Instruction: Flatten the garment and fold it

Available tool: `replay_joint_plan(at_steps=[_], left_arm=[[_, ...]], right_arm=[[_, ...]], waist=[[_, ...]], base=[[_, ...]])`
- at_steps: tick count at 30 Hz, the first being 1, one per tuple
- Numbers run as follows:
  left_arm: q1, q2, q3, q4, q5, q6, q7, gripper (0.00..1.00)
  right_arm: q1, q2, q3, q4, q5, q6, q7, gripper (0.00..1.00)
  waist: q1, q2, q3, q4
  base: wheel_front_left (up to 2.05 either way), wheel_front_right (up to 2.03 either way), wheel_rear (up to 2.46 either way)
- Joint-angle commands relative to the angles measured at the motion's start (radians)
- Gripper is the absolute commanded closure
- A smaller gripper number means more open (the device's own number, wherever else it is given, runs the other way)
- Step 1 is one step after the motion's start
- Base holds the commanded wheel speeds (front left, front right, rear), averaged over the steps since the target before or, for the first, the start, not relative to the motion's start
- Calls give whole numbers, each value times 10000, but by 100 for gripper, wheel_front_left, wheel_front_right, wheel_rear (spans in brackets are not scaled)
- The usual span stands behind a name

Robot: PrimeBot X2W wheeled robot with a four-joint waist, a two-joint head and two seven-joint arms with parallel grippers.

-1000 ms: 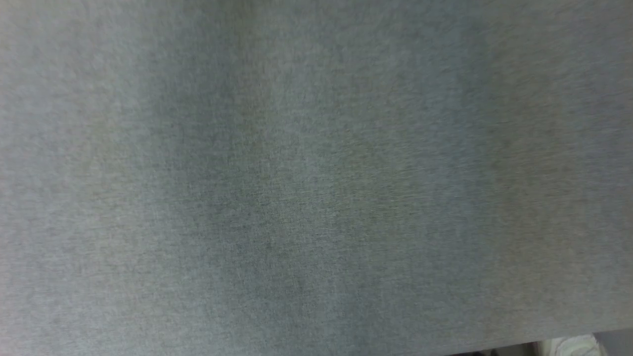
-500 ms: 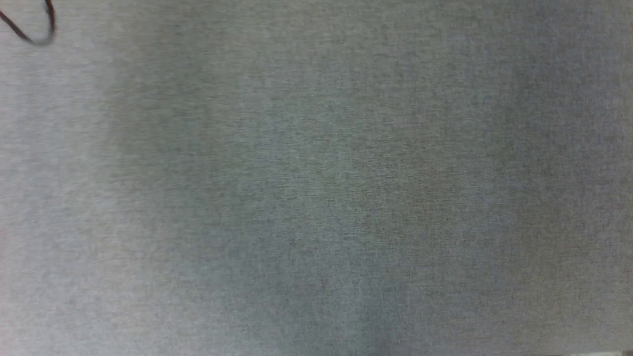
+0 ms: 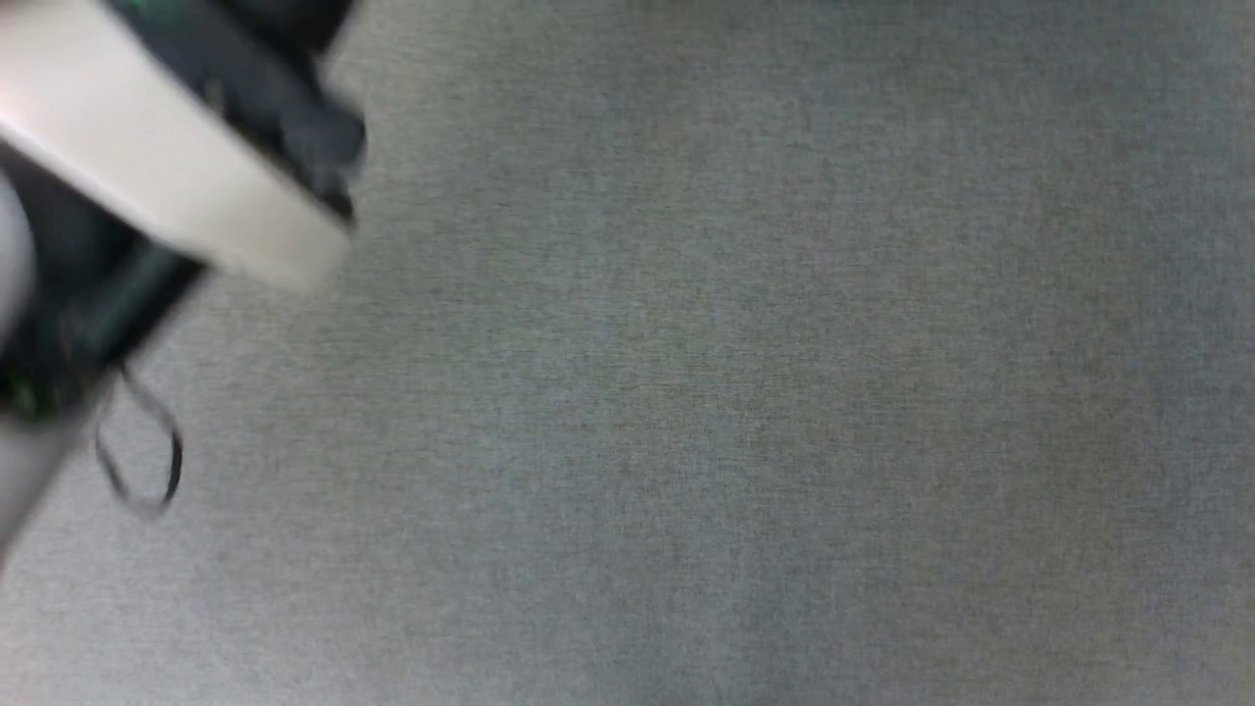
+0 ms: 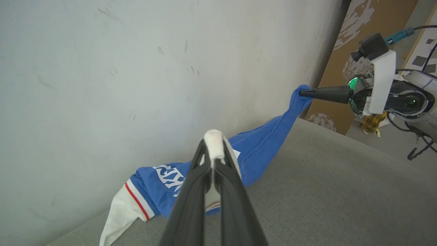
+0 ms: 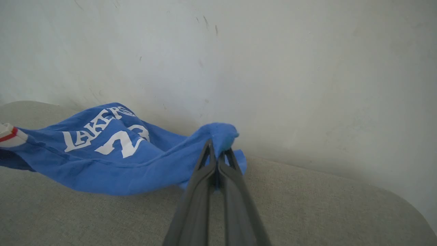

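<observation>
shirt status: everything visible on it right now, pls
The shirt is royal-blue jersey knit, soft and creased, with white lettering reading LAKERS over a number. A white sleeve end with red trim droops onto the grey cushion by the wall. It is neither flat nor folded: it is strung slack between two pinches. The right gripper is shut on a bunched blue edge, raised off the cushion; the left gripper is shut on a white bit. The middle sags onto the cushion.

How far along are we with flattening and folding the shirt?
Done: both pincers have a grip. In hand: left pincer pinches a white part, right pincer a blue edge of the garment, which sags bunched on the grey surface. Left: flattening, every fold.
</observation>
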Motion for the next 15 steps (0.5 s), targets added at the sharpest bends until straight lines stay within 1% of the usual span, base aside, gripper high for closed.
replay_joint_plan(at_steps=[1, 5, 8, 11, 13, 15], left_arm=[[821, 277, -42, -494, -62, 357, -141, 100], [2660, 748, -292, -1233, 177, 1093, -736, 100], [4020, 906, -632, -1435, 352, 1545, -1265, 100], [5271, 947, -1054, -1507, 339, 1862, -1662, 100], [5996, 894, -1294, -1513, 238, 2046, -1903, 100], [6634, 952, -1685, -1443, 192, 2114, -1863, 100]], right_arm=[[948, 37, -427, -502, 85, -9, 277, 100], [2876, 505, -1532, -1381, 152, -9, 700, 100], [4094, 932, -2203, -1824, 90, -9, 871, 100], [5165, 1309, -2696, -2180, 31, -9, 1013, 100], [5849, 1439, -2829, -2374, -15, -9, 1096, 100], [6535, 1565, -2899, -2506, 15, -9, 1133, 100]], waist=[[3, -1, -300, 130], [3, -1, -643, 101], [3, -1, -892, 73], [3, -1, -1108, 75], [3, -1, -1278, 81], [3, -1, -1483, 102]], base=[[0, 0, 0], [0, 0, 0], [0, 0, 0], [0, 0, 0], [0, 0, 0], [0, 0, 0]])
